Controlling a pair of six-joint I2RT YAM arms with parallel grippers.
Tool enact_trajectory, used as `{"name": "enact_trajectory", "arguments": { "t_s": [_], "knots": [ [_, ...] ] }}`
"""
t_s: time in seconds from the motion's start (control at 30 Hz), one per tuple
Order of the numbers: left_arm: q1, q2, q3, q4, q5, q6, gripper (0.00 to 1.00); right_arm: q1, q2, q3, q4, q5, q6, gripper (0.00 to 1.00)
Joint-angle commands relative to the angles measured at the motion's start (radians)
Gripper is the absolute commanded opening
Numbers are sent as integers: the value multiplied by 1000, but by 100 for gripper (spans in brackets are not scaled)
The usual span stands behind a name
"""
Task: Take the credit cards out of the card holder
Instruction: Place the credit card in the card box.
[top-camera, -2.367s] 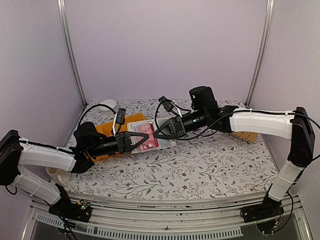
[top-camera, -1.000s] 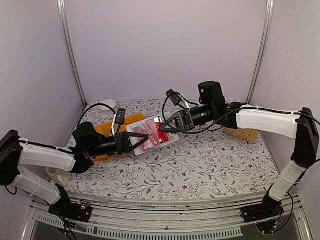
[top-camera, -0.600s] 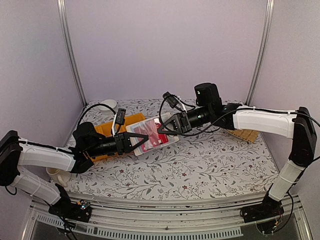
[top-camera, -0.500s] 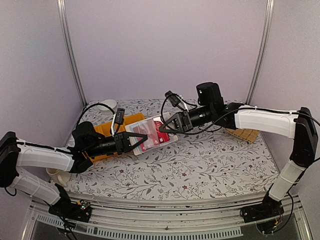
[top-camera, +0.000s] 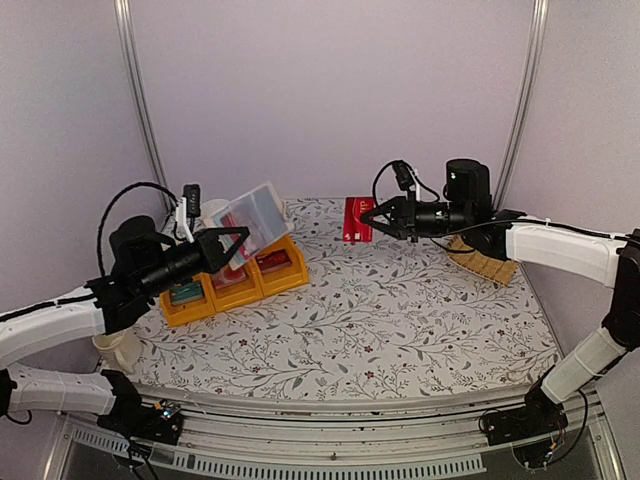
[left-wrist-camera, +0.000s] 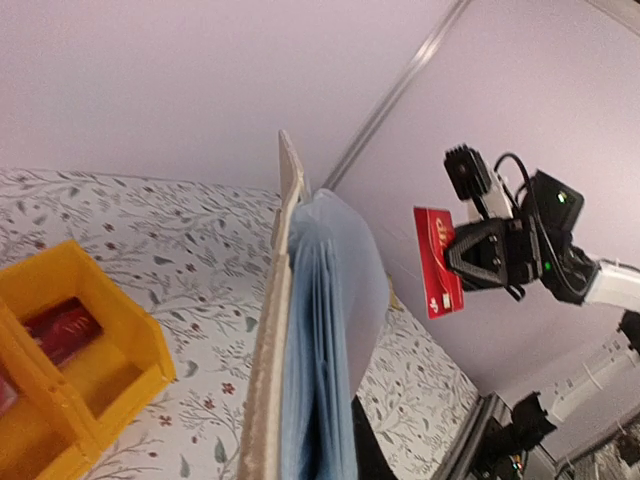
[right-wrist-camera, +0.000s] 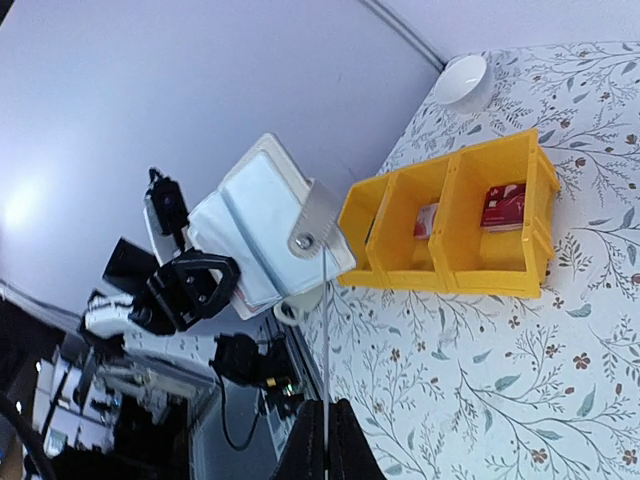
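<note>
Soft, even lilac-tinted light, faint shadows on the counter (top-camera: 400, 330), wide-angle bowing at frame edges, close-up card holder (left-wrist-camera: 330, 330) slightly blurred.

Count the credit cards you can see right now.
5: one red card in the right end effector; one red card showing through the clear card holder; three cards in the yellow bins, one per compartment. More may be hidden inside the card holder.

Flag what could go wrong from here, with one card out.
The red card is pinched by one edge in the right jaws, well away from the yellow bins; a slip would likely drop it on the table. The card holder is held tilted in the air by the left jaws; any cards left inside might slide out.
</note>
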Motion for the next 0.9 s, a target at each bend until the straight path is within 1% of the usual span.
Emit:
{"name": "enact_trajectory", "arguments": {
  "t_s": [0.0,0.03,0.07,0.1,0.17,0.2,0.3,0.33,0.4,0.53,0.73,0.77,0.87],
  "knots": [
    [37,-165,138,-312,-401,137,0,58,15,-65,322,269,394,1],
    [42,-196,146,-332,-454,152,0,90,23,-84,414,356,446,1],
    [47,-223,150,-349,-507,161,0,127,35,-101,467,445,526,2],
    [55,-247,150,-363,-554,169,0,165,57,-106,507,542,568,2],
    [73,-275,151,-396,-633,164,0,238,127,-58,525,685,675,1],
    [80,-281,153,-416,-661,154,0,261,179,-24,529,715,718,1],
    [94,-282,165,-472,-711,123,0,307,346,104,551,745,895,1],
    [98,-282,168,-489,-724,113,0,321,405,159,536,755,947,1],
    [106,-284,172,-512,-749,100,0,339,532,276,443,762,1010,2],
    [114,-294,180,-548,-793,92,0,369,687,440,347,837,1050,1],
    [125,-308,167,-564,-819,70,0,374,823,611,281,944,1103,2],
    [127,-308,164,-565,-822,64,0,374,871,645,263,956,1109,1],
    [132,-301,163,-572,-819,46,0,373,949,735,219,983,1149,2]
  ]
}}
